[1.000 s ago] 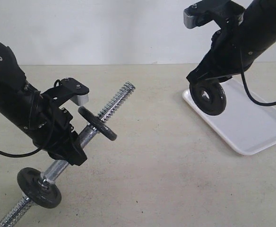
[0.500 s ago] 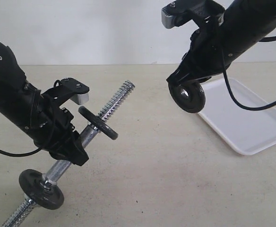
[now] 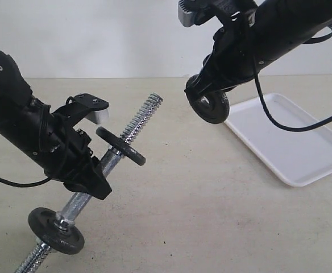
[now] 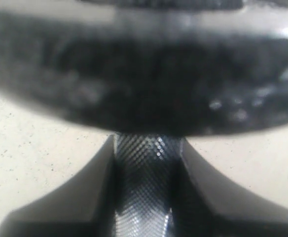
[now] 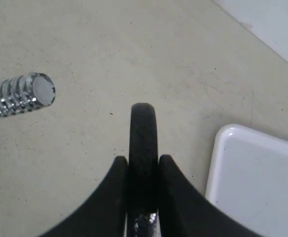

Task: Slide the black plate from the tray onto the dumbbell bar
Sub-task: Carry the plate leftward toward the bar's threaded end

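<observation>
My right gripper (image 3: 202,94) (image 5: 143,159) is shut on the black plate (image 3: 211,107) (image 5: 143,129), which hangs on edge in the air, left of the white tray (image 3: 294,145) (image 5: 262,182). The chrome dumbbell bar (image 3: 136,126) (image 4: 144,182) slants up to the right, and my left gripper (image 3: 93,179) (image 4: 148,144) is shut on its knurled middle. The bar's free threaded end (image 5: 23,94) points towards the plate, a short gap away. Just past the left fingers a black disc (image 3: 120,147) (image 4: 144,84) sits on the bar. Another disc with a chrome nut (image 3: 56,230) sits near the lower end.
The tray lies bare on the beige tabletop (image 3: 211,216) at the right. A pale wall (image 3: 126,34) stands behind the table. Black cables (image 3: 279,122) hang from the right arm over the tray.
The right arm has carried the black plate up and to the left, off the tray and towards the bar's threaded end. The left arm with the bar has shifted slightly to the right.
</observation>
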You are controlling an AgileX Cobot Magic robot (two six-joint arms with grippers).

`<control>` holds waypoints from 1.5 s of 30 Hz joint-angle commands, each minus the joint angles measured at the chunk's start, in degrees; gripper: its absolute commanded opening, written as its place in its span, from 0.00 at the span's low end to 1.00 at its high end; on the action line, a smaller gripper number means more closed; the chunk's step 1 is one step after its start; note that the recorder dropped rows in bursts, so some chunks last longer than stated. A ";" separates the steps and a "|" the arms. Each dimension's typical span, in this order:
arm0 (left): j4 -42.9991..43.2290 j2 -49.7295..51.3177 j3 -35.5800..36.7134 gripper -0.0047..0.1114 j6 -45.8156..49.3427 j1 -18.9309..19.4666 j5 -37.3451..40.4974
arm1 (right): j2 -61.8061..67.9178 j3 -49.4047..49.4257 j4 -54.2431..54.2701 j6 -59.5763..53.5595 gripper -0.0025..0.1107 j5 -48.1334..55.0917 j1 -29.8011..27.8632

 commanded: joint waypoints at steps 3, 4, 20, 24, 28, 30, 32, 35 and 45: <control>-5.02 -2.74 -1.82 0.08 2.34 -0.09 1.08 | -1.36 -0.92 -0.57 -2.07 0.02 -3.76 0.04; -4.88 -2.74 -1.82 0.08 2.34 -0.09 1.08 | -1.36 -0.92 -0.57 -2.07 0.02 -3.76 0.04; 0.46 -2.74 -1.82 0.08 3.18 -0.09 0.98 | -1.36 -0.92 -0.57 -2.67 0.02 -3.05 0.04; 0.46 -2.74 -1.82 0.08 3.35 -0.09 1.10 | -1.36 -0.92 -0.57 -3.34 0.02 -3.17 0.04; 0.46 -2.23 -1.82 0.08 3.35 -0.09 1.09 | -1.36 -0.92 -0.57 -3.34 0.02 -3.17 0.04; 0.46 -1.24 -1.82 0.08 3.35 -0.09 1.09 | -1.36 -0.92 -0.57 -3.37 0.02 -3.07 0.04; 0.46 -0.23 -1.82 0.08 3.35 -0.09 0.97 | -1.36 -0.92 -0.57 -3.37 0.02 -3.07 0.04; 0.07 -0.09 -1.82 0.08 3.35 -0.09 -0.02 | -1.36 -0.92 -0.57 -3.63 0.02 -3.05 0.04; -1.10 -0.09 -1.70 0.08 3.35 -0.09 -2.37 | -0.16 -0.92 -0.57 -4.06 0.02 -3.35 0.04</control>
